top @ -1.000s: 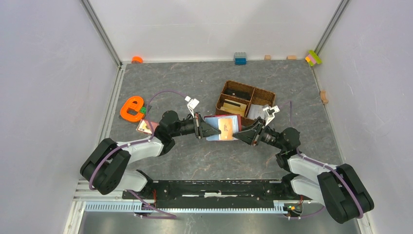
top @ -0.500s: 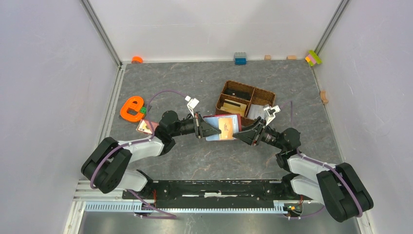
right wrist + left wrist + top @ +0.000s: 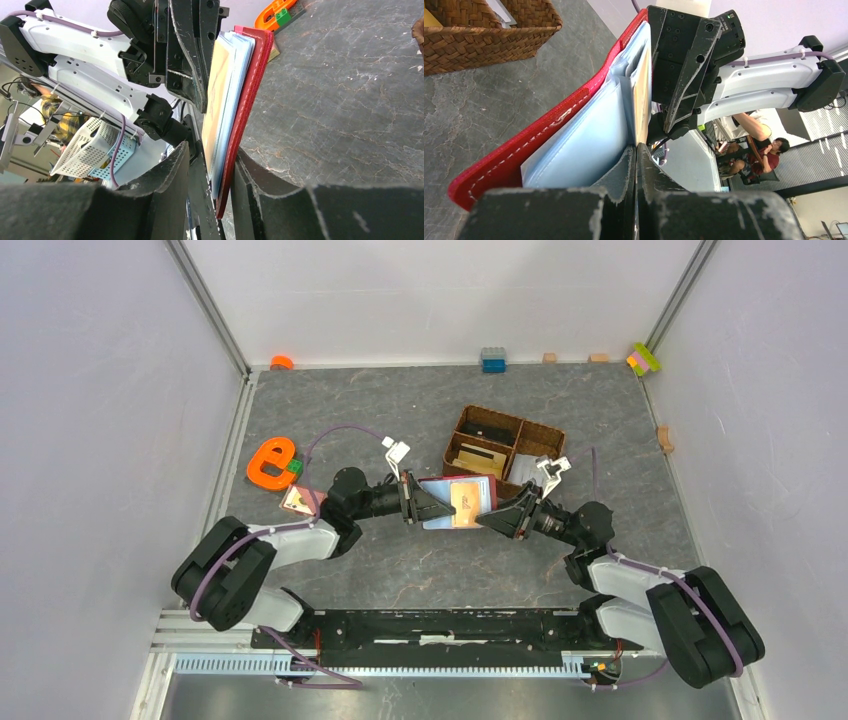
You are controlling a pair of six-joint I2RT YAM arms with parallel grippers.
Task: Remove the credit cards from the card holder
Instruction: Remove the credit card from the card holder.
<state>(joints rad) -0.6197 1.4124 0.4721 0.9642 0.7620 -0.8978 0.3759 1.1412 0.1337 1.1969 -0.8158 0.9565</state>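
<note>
Left arm's jaws pressed together, right arm's partly open.

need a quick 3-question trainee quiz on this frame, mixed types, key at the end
1. True or false: the left claw is open.
2. The card facing up in the card holder is: A) orange-tan B) green C) black.
3. In the top view, which container sits just behind the card holder?
Key: 1 false, it is shut on the card holder's edge; 2 A; 3 the wicker basket.
</note>
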